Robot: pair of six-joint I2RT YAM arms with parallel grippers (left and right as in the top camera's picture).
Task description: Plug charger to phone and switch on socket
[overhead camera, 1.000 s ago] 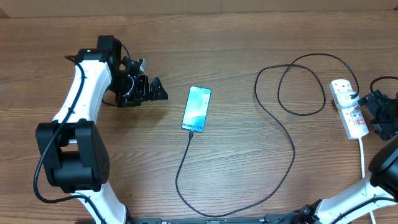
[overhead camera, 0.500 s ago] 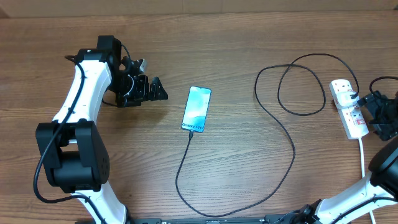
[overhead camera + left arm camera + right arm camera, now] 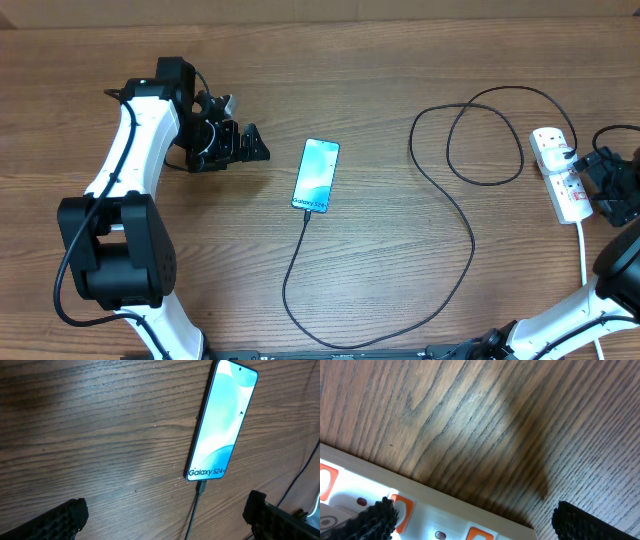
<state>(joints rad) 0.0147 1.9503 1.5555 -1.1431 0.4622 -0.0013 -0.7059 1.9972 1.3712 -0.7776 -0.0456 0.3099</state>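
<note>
The left gripper (image 3: 256,143) stands wide open and holds nothing. In its wrist view both fingers (image 3: 55,520) sit in the bottom corners with the phone's black cable between them. It points at the phone (image 3: 316,176) from the phone's left side, near it but clearly apart.

The phone lies flat and screen up on the table (image 3: 380,80), a little tilted. Its "Galaxy S24+" end is the end nearer the robot. The charger (image 3: 470,230) meets the phone at that end, with the small black connector tip (image 3: 201,487) sitting against the middle of the phone's lower edge. From there the cable runs toward the robot and curves round to the phone's right. It then climbs and makes a loop before it reaches the socket (image 3: 558,175).

The right gripper (image 3: 592,185) is also spread wide and empty. It is well to the right of the phone, just beside the socket on the side away from the phone. In its wrist view one finger (image 3: 375,517) hangs over the white strip next to a red switch (image 3: 400,505), while the other finger is over bare wood. Whether that finger touches the strip cannot be told, nor how the switches are set. The thick white cord (image 3: 583,250) leaves the socket toward the robot.
</note>
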